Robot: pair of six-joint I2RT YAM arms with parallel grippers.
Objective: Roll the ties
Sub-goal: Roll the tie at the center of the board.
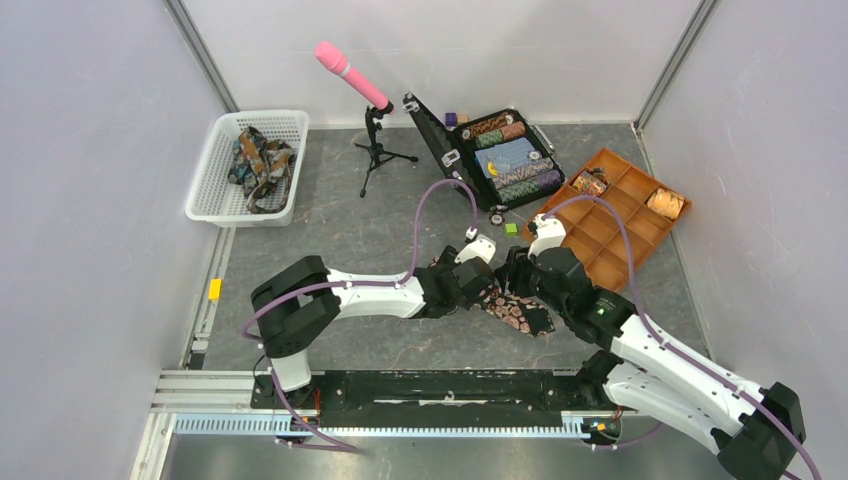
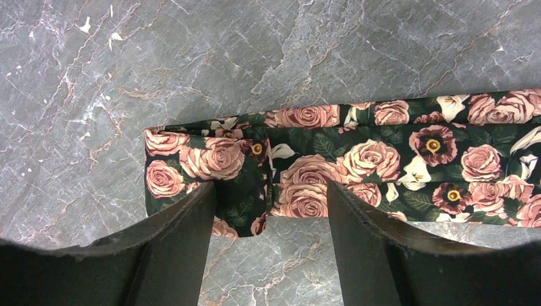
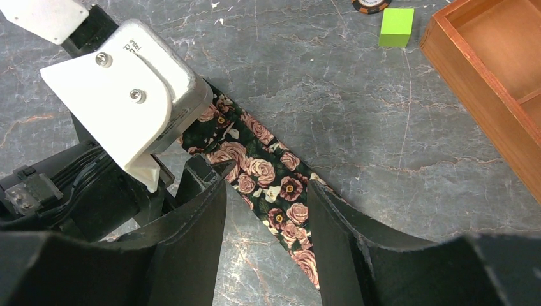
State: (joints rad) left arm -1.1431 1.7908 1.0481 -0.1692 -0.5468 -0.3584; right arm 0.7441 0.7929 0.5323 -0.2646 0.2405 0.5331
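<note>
A dark tie with pink roses [image 1: 512, 310] lies flat on the grey table between my two arms. In the left wrist view its narrow end [image 2: 210, 162] is folded over once, and the strip runs off to the right. My left gripper [image 2: 271, 217] is open just above that folded end, holding nothing. My right gripper [image 3: 268, 210] is open over the middle of the same tie [image 3: 268, 175], empty, close beside the left wrist [image 3: 121, 83]. More ties lie bunched in the white basket [image 1: 262, 160]. Rolled ties sit in the orange tray [image 1: 590, 181], [image 1: 665, 203].
A white basket [image 1: 215, 190] stands at the far left. A pink microphone on a tripod [image 1: 372, 120] stands at the back. An open black case of poker chips [image 1: 505, 158] and the orange compartment tray [image 1: 615, 235] are at the right. A green cube [image 3: 395, 27] lies near the tray.
</note>
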